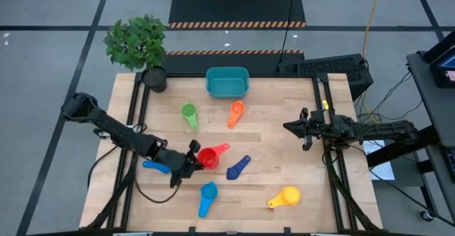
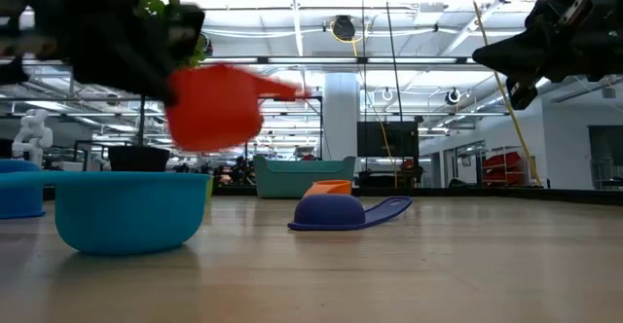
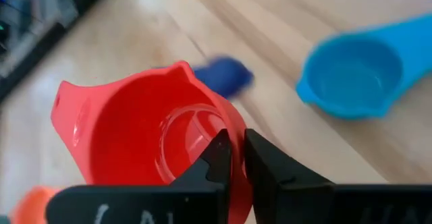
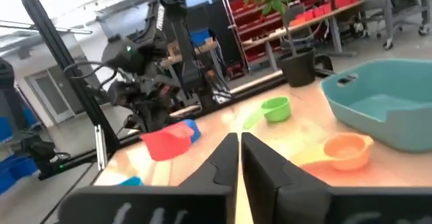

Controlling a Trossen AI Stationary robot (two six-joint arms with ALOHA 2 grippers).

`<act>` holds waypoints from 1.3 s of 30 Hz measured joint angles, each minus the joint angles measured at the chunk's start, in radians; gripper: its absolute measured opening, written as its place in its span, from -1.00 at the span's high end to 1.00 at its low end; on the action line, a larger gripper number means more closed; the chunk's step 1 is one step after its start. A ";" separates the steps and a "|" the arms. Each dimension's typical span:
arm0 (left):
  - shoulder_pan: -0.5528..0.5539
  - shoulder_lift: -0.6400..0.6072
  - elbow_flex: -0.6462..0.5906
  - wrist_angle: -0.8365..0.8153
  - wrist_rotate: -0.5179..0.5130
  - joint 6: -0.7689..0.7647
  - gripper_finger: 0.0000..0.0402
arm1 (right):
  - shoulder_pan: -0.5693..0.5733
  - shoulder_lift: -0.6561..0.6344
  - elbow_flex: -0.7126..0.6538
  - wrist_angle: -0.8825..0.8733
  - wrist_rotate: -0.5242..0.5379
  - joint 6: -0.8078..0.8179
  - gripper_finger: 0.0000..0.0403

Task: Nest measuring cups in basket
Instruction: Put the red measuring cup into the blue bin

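Observation:
My left gripper (image 1: 195, 158) is shut on the red measuring cup (image 1: 208, 156), which hangs above the table in the low view (image 2: 214, 104). One light blue cup (image 1: 151, 166) lies partly under the left arm and another (image 1: 207, 197) lies near the near edge. The dark blue cup (image 1: 238, 168), yellow cup (image 1: 284, 197), green cup (image 1: 189, 114) and orange cup (image 1: 236, 113) lie apart on the table. The teal basket (image 1: 227, 82) stands at the far edge. My right gripper (image 1: 288, 127) is shut and hovers above the right side of the table. My left gripper pinches the red cup's bowl wall at the rim (image 3: 237, 126), with one finger (image 3: 217, 158) inside the bowl and the other (image 3: 264, 160) outside. The fingers come from the table's left. The cup is lifted clear, and its handle (image 1: 223, 148) points away from the gripper.
A black plant pot (image 1: 154, 78) with a green plant stands at the far left corner, beside the basket. Bare wood shows between the basket and the green and orange cups, and along the right side under my right arm.

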 joint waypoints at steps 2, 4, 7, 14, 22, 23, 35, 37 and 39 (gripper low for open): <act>0.018 -0.027 0.002 0.014 0.011 0.021 0.87 | 0.015 0.055 0.014 0.056 0.000 -0.025 0.82; 0.039 -0.056 0.002 0.013 0.013 0.030 0.87 | 0.033 0.121 0.039 0.077 0.001 -0.052 0.73; 0.080 -0.084 0.002 0.015 0.013 0.018 0.87 | 0.066 0.240 0.096 0.105 0.018 -0.099 0.58; 0.142 -0.094 0.002 0.146 0.057 0.029 0.87 | 0.163 0.579 0.294 0.098 0.216 -0.221 0.34; 0.170 -0.085 0.002 0.197 0.089 -0.159 0.87 | 0.267 1.002 0.599 0.104 0.456 -0.490 0.26; 0.168 -0.085 0.002 0.196 0.090 -0.187 0.87 | 0.274 1.048 0.633 0.106 0.481 -0.528 0.26; 0.148 -0.085 0.002 0.155 0.075 -0.429 0.87 | 0.289 1.395 0.856 0.259 0.556 -0.821 0.26; 0.140 -0.085 0.002 0.152 0.076 -0.433 0.87 | 0.288 1.435 0.884 0.254 0.556 -0.856 0.28; 0.138 -0.085 0.002 0.138 0.077 -0.451 0.87 | 0.284 1.472 0.914 0.245 0.556 -0.896 0.30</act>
